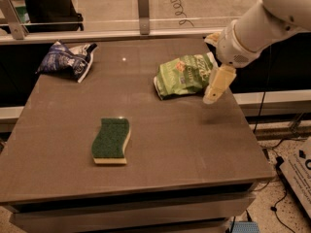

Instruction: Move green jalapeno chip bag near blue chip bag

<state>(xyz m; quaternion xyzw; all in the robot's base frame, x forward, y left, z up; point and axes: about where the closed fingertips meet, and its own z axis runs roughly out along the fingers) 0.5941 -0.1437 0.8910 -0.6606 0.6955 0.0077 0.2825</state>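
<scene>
Barely begun: your gripper (pixel 214 90) hangs over the worktop (pixel 194 144), jaws wide open. Green bag (pixel 182 75) sits just left of them, ungrasped; blue bag (pixel 68 59) lies far left. Grasp and carry remain.

Dim, warm light; a small glint (far side) on the grey-brown matte table (pixel 170 144); the cream plastic gripper (pixel 212 98) over its right side casts a soft shadow.
</scene>
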